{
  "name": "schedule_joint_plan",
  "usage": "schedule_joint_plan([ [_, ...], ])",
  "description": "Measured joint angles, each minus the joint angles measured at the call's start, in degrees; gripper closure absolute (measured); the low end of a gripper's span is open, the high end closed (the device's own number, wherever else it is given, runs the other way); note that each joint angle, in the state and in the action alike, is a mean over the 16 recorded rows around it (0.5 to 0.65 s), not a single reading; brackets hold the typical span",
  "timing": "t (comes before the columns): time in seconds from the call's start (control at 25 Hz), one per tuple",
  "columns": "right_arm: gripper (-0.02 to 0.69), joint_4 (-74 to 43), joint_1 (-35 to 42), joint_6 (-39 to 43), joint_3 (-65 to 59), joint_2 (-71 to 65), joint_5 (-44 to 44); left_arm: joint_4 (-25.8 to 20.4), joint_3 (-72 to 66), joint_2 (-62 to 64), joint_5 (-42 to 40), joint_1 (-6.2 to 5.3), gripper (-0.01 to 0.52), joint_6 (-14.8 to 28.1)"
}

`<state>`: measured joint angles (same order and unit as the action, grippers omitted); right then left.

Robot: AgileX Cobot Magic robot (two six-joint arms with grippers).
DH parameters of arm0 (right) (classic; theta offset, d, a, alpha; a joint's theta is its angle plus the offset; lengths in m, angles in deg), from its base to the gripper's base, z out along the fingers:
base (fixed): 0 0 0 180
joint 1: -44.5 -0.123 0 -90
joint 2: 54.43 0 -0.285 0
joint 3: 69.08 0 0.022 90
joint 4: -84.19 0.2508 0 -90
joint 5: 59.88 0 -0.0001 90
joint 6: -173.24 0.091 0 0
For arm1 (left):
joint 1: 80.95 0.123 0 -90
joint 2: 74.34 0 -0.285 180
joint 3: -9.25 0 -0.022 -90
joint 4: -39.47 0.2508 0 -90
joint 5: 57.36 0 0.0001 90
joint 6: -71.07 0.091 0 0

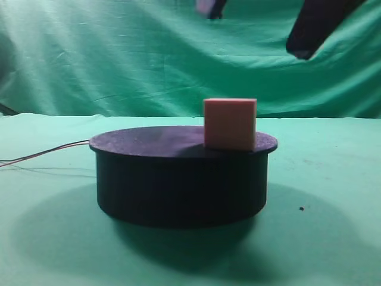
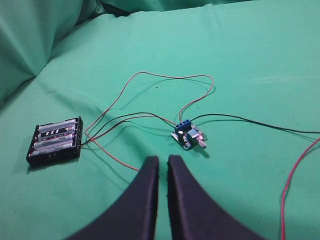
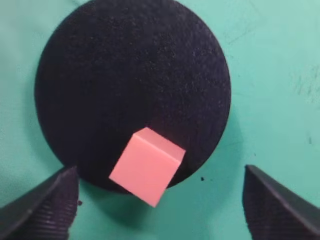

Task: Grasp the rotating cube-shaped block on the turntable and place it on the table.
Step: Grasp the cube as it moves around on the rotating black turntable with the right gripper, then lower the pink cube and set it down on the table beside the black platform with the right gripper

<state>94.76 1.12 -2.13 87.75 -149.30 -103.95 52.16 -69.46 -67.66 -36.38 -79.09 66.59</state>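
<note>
The cube-shaped block (image 1: 230, 124) is a small matte solid with pinkish-salmon faces and crisp edges; it rests on the top of the turntable (image 1: 149, 173), near the rim on the right side of the disc in the exterior high view. In the right wrist view the block (image 3: 147, 166) sits at the lower edge of the disc and appears to overlap the rim line, though the steep viewing angle makes any real overhang hard to confirm. The turntable (image 3: 115, 80) is a low, round black cylinder with a flat, finely speckled matte top. Thin wires (image 1: 44, 154) lead from its left side across the table (image 1: 333, 196), which is covered in plain green cloth; a wrinkled green curtain (image 1: 119, 53) hangs behind. The right gripper (image 3: 160, 205) is poised above the disc, looking almost straight down; its two dark, ribbed fingers (image 3: 42, 207) stand spread wide at the lower corners of the view, with the block between them and untouched, so the jaws are released and hold nothing. In the exterior high view only blurred dark parts of this arm (image 1: 315, 27) enter at the top edge, cut off by the frame. The left gripper (image 2: 163, 162) hangs over the cloth well away from the disc; its smooth black fingers (image 2: 145, 200) are nearly together, with only a narrow slit between them and nothing in it. Beyond the fingertips lie a black battery holder (image 2: 55, 141) with cylindrical cells, a small blue circuit board (image 2: 188, 136), and looping red and black leads (image 2: 165, 77) joining them.
</note>
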Motion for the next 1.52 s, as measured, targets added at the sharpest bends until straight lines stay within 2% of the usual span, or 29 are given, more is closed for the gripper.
schedule_joint_plan([
  [0.4, 0.391, -8.2, 1.8, 5.3, 3.1, -0.9, -3.2, 0.0, 0.0, 0.0, 0.0, 0.0, 0.514, 0.0],
  [0.52, 0.43, -10.8, 2.9, 7.2, 2.3, 0.3, -4.0, 0.0, 0.0, 0.0, 0.0, 0.0, 0.514, 0.0],
  [0.84, 0.415, -13.8, 5.6, 10.4, -3.3, 1.4, -1.4, 0.0, 0.0, 0.0, 0.0, 0.0, 0.514, 0.0],
  [1.12, 0.289, -13.4, 6.0, 12.0, -7.4, 0.0, 2.8, 0.0, 0.0, 0.0, 0.0, 0.0, 0.514, 0.0],
  [1.24, 0.261, -13.3, 6.0, 13.0, -7.5, 1.4, 2.3, 0.0, 0.0, 0.0, 0.0, 0.0, 0.514, 0.0],
  [1.36, 0.278, -13.4, 6.0, 14.1, -7.5, 4.9, 0.3, 0.0, 0.0, 0.0, 0.0, 0.0, 0.514, 0.0],
  [1.52, 0.364, -13.4, 6.0, 15.1, -7.7, 11.9, -3.3, 0.0, 0.0, 0.0, 0.0, 0.0, 0.514, 0.0],
])
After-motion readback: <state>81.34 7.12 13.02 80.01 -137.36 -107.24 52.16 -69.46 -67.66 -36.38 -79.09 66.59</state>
